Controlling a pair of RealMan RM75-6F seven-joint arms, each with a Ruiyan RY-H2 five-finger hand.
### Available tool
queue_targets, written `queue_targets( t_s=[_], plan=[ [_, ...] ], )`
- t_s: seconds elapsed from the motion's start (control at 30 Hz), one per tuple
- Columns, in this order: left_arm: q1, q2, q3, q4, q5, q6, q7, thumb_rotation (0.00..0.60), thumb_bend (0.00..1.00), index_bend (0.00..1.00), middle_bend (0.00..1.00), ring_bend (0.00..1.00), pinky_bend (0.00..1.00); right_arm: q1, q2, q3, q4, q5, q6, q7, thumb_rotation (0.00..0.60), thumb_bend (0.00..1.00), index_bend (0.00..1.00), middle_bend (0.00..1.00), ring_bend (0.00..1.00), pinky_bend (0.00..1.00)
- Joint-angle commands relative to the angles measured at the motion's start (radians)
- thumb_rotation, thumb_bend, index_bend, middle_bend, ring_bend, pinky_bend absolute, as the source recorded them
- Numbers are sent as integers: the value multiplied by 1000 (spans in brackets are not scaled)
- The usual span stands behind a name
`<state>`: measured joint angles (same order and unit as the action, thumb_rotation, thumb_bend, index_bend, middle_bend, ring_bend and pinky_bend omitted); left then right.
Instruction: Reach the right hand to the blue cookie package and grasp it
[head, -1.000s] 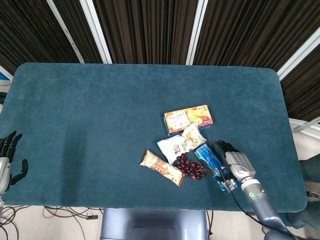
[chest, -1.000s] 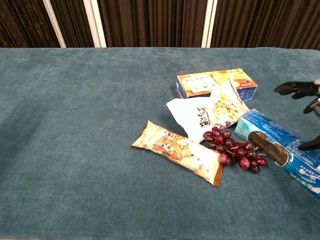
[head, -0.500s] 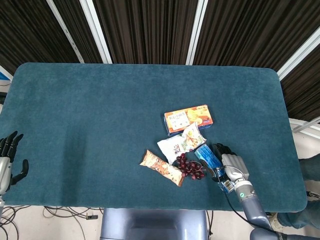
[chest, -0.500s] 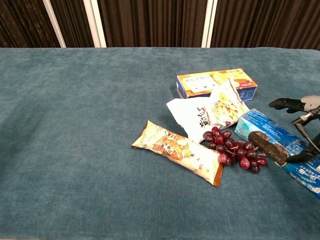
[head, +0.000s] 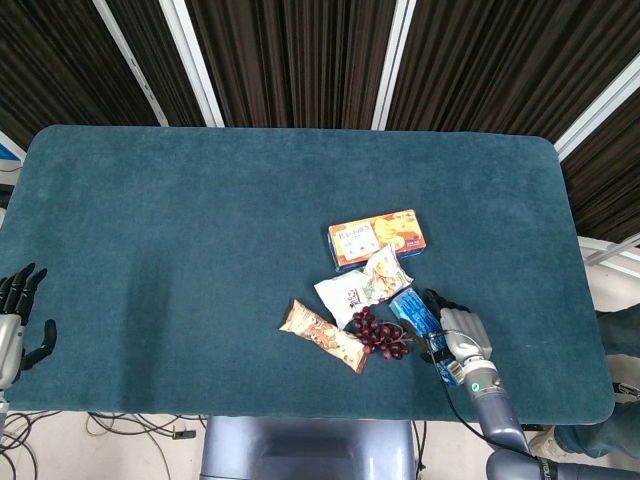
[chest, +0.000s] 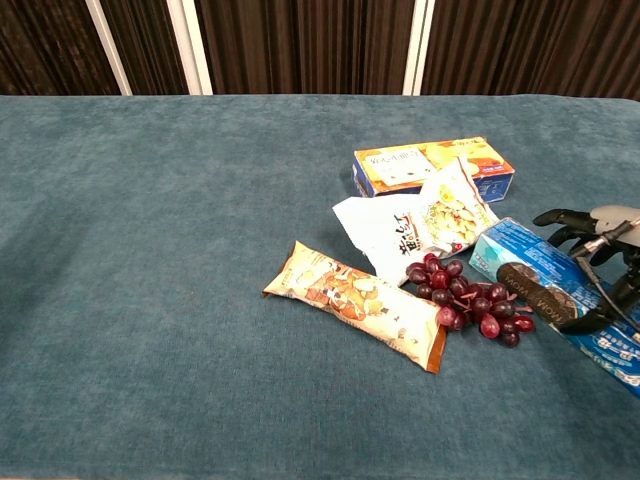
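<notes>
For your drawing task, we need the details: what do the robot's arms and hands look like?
The right hand has black fingers and a silver-grey back, with thin black cables beside the wrist. Its grey forearm carries a small green light. The left hand also has black fingers on a grey body.

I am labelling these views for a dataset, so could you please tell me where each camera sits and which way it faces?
Head view: high above the near edge, looking steeply down on the whole table; shows the left hand off its corner and the right hand over the blue cookie package.
Chest view: lower, but well above the table, facing down across it toward the curtains; shows only the right hand.
Both share the blue cookie package, grapes and right hand.
</notes>
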<state>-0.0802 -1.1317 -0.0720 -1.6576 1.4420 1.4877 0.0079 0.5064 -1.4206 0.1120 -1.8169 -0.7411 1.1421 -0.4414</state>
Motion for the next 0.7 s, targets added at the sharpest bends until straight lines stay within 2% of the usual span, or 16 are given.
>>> queue_targets(
  t_s=[0.03, 0.2, 0.4, 0.5, 0.7],
  plan=[
    [-2, 4, 3, -3, 0, -6, 2, 600, 544, 10, 0, 7, 29, 2, -8, 1, 13, 10, -8, 4, 600, 40, 55, 258, 285, 189],
    [-3, 6, 3, -4, -2, -9, 1, 600, 544, 11, 0, 7, 29, -1, -29, 10, 42, 23, -4, 19, 600, 126, 165, 404, 411, 190],
    [-3, 4, 4, -4, 2, -7, 2, 600, 544, 13, 0, 7, 29, -9, -27, 17, 49, 2, 11, 36, 600, 183, 275, 501, 494, 219],
    [-2, 4, 4, -4, 3, -6, 0, 600, 544, 13, 0, 7, 29, -16, -15, 32, 36, -23, 25, 60, 600, 202, 328, 525, 520, 238],
    [-2, 5, 4, -6, 0, -8, -5, 600, 544, 14, 0, 7, 29, -24, 45, 61, -19, -70, 18, 115, 600, 205, 335, 527, 521, 238]
  ],
)
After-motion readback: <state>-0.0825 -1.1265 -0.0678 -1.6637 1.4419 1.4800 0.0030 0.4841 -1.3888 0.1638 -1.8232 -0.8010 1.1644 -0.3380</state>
